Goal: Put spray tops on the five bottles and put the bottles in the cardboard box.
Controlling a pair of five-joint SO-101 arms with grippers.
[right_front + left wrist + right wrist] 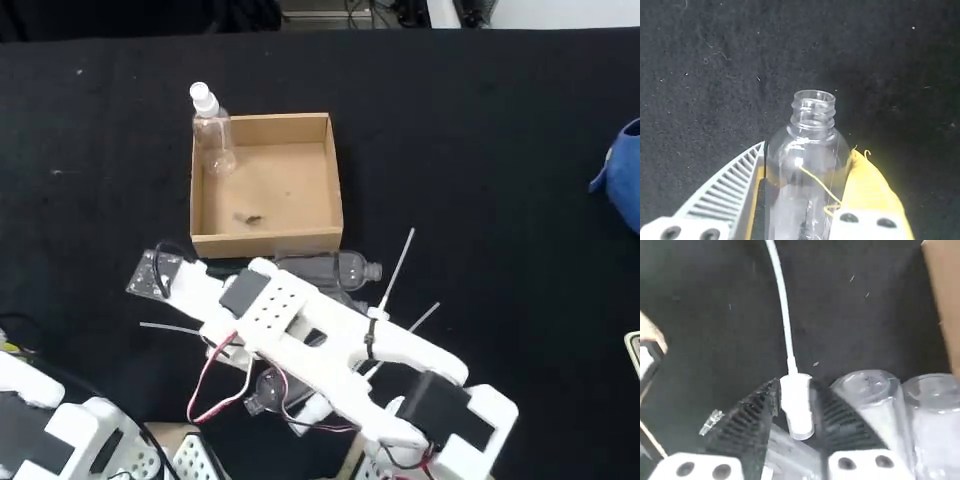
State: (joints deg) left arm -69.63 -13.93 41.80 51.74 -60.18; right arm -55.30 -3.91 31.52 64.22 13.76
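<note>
In the left wrist view my left gripper point(807, 150) is shut on a clear bottle point(810, 130). Its threaded neck is bare and points away over the black cloth. My right gripper point(796, 385) is opening around a white spray top point(796, 410), whose thin tube point(782, 305) runs away from the fingers. Two clear bottles point(867, 390) point(935, 395) lie right beside it. In the high view the right arm point(320, 335) stretches to the front left corner of the cardboard box point(265, 240). A bottle with a spray top point(212, 135) stands at the box's back left corner.
A capless bottle point(335, 268) lies along the box's front wall, partly under the arm. Loose spray-top tubes point(400, 262) point(424, 318) lie right of it. A blue object point(622, 180) sits at the right edge. The other arm's base point(40, 410) is at the lower left.
</note>
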